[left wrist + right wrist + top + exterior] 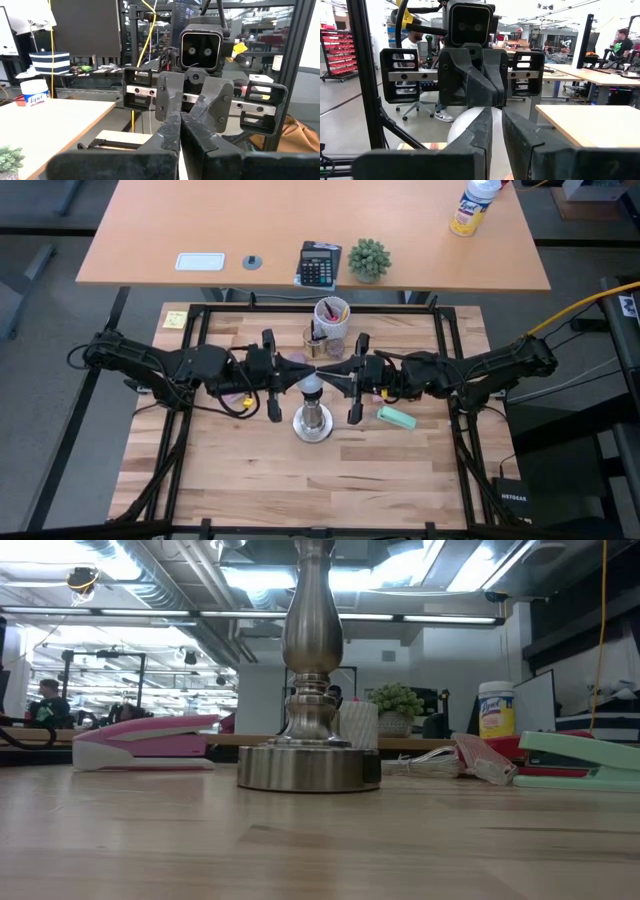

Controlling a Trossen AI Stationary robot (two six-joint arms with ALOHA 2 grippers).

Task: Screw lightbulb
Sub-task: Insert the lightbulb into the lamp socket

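both arms reached level to table centre, left gripper (297, 373) and right gripper (330, 373) meeting clenched at the small white frosted round lightbulb (312, 386) atop the silver metal stand (312, 423).

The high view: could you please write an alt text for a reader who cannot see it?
Seen from above, the left gripper and the right gripper meet from opposite sides over the lightbulb on a silver socket stand, mid-table. A green stapler lies to its right.

Two staplers, pink (145, 738) and green (396, 417); one lightbulb (312, 387), one metal stand (309, 700), one calculator (319, 264).
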